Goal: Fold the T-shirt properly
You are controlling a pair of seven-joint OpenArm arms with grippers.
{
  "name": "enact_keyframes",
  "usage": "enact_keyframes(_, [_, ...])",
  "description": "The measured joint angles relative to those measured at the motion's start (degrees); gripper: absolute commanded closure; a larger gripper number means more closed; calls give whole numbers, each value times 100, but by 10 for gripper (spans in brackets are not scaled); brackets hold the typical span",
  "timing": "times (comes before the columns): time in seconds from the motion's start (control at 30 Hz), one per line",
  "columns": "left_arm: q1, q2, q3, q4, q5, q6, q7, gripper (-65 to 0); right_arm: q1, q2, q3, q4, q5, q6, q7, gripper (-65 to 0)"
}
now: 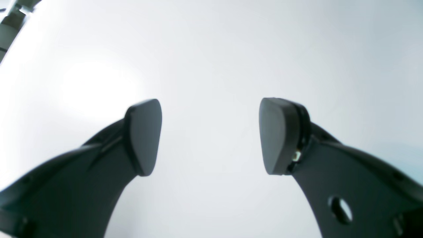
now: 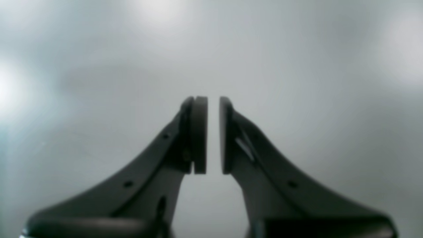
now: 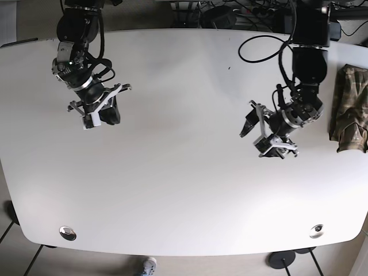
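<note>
T-shirt [image 3: 351, 109]: camouflage-patterned cloth in mottled olive, tan and brown, lying at the far right edge of the base view, in the upper half of the frame. It forms a compact, roughly rectangular bundle, longer top to bottom than across, with creases and a lumpy surface. It rests on the table and nothing touches it.

Table [image 3: 172, 172]: broad white top with rounded corners, filling most of the base view; two round metal fittings sit near its lower edge, at lower left and lower right.

Left gripper [image 3: 253, 127]: right of centre in the base view, well apart from the T-shirt and to its left. In the left wrist view the left gripper [image 1: 210, 137] has its two dark fingers [image 1: 143, 137] spread wide, with only the pale table surface between them; they hold nothing.

Right gripper [image 3: 102, 113]: upper left of the base view, over the table, far from the T-shirt. In the right wrist view the right gripper [image 2: 213, 135] has its fingers [image 2: 199, 135] nearly together, with a narrow slit of bright background between the flat pads; nothing is held.

Cables [image 3: 264, 49]: black loops running along the left arm at the upper right of the base view.
</note>
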Motion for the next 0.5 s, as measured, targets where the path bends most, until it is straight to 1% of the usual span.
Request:
enact_keyframes(0.07, [186,385,-42,20,238,20,0,-392,9,-48,212,-68,101,111,57,-57])
enact_keyframes(0.1, [264,546,-42,37,332,20,-2,-376,-7,-55,319,-140,114,129,66,-57])
enact_keyframes(0.13, [358,726,-42,70,431,20,-72,-368,-44,-42,433,-184,92,125,55,-57])
enact_keyframes(0.2, [616,1043,-22,155,671,94,-455,-369,-149,98,542,-243,42,87,26,-57])
enact_keyframes(0.27, [918,1255,271,166,905,656,-732,-369,-210,192,570,-330,42,85,122,-57])
enact_keyframes(0.33, [1298,1309,527,199,927,1172,-1147,-369,-319,177,566,-407,48,90,551,-57])
enact_keyframes(0.37, [1528,1327,599,304,918,1600,-1294,-369,-442,177,540,-409,68,94,772,-57])
enact_keyframes(0.4, [1858,1327,671,455,925,2177,-1580,-369,-634,260,490,-411,70,109,1054,-57])
enact_keyframes(0.43, [2164,1344,691,599,929,2594,-1884,-369,-833,326,514,-413,50,70,1244,-57])
enact_keyframes(0.47, [2409,1373,693,719,927,2830,-2179,-369,-944,332,535,-420,42,39,1368,-57])
enact_keyframes(0.5, [2662,1375,706,844,922,2975,-2472,-369,-1054,332,533,-420,44,44,1534,-57])
